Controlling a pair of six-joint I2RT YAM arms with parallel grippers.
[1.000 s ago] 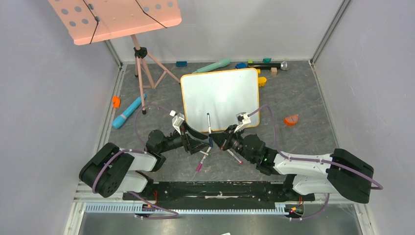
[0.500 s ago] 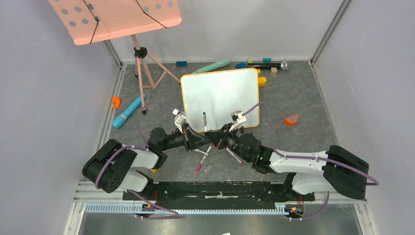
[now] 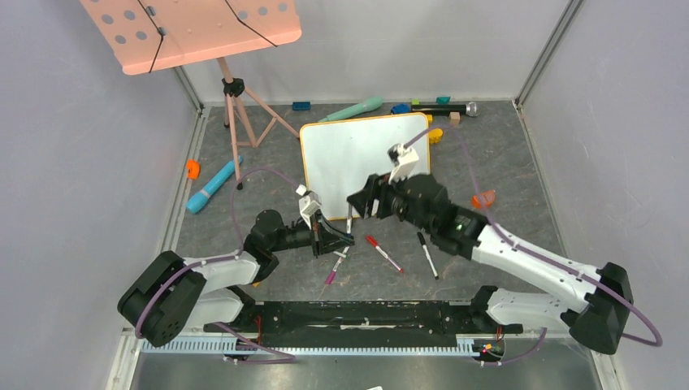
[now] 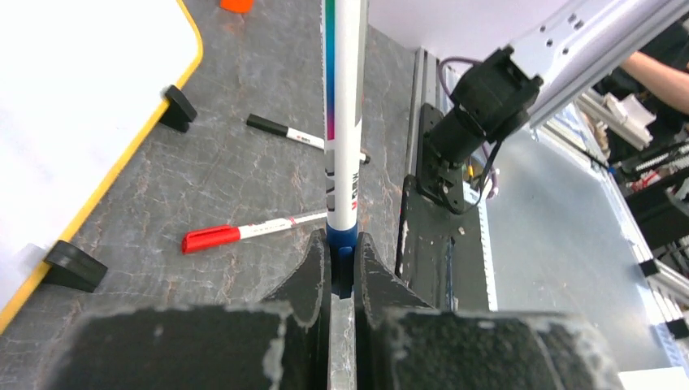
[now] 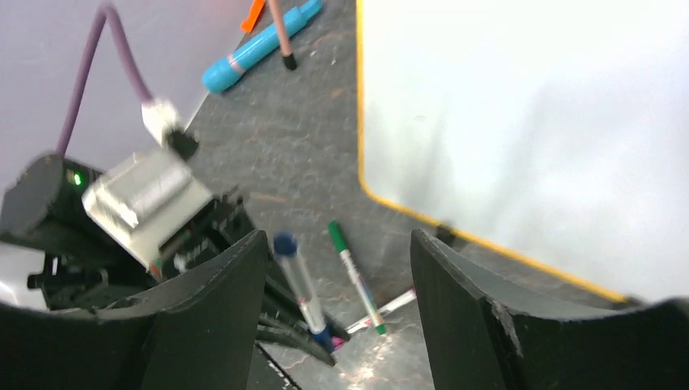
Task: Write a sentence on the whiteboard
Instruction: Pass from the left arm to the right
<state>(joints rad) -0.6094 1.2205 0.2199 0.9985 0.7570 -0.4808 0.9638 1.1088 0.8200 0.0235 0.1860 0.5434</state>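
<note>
The left arm lies low, reaching toward the middle. The left gripper (image 4: pixel 341 252) pinches the blue end of a white marker (image 4: pixel 343 122), which sticks up from it. The whiteboard (image 3: pixel 357 150) stands on the table (image 3: pixel 504 162) just past it. The right arm reaches over the board's near edge. The right gripper (image 5: pixel 337 240) is wide apart, holding nothing.

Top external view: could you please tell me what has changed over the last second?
The left claw closed on the marker; the right claw let it go and drew away over the whiteboard. The whiteboard stayed put and blank.
</note>
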